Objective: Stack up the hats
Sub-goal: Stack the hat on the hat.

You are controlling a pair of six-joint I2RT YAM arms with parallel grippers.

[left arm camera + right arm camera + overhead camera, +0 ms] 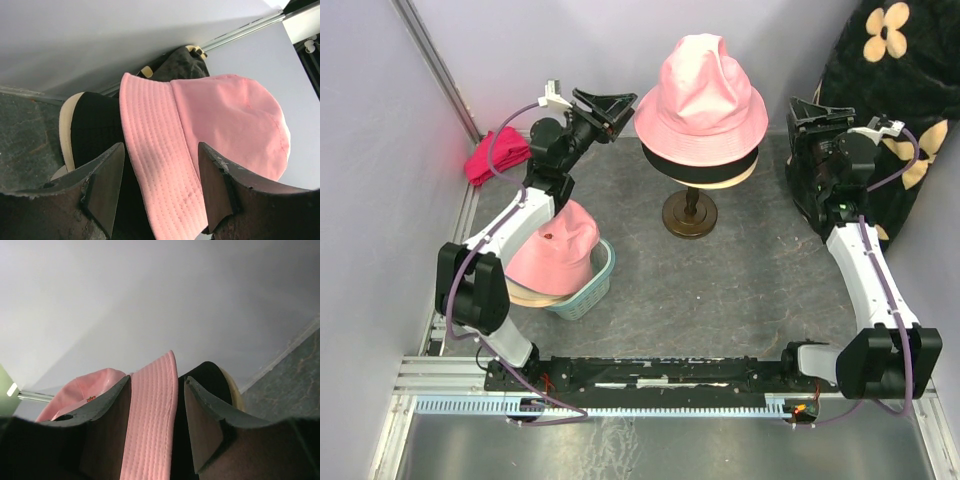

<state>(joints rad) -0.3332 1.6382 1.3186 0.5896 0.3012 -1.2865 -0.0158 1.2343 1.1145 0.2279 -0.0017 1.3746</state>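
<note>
Holding left pincer [623, 112] and right pincer [807, 118] open beside the top pink hat [700, 85], grabbing nothing, maybe for pulling it straight.

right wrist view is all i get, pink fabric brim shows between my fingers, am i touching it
Observer: No. From above, the right gripper is open, with a gap before the pink fabric bucket hat.
Operator: whats that hat sitting on
Observer: It tops a black fabric bucket hat, raised off the table on a round-based dark stand.
Operator: wheres the left arm
Observer: The left gripper is open at the hat's opposite side, also short of the brim.
</note>
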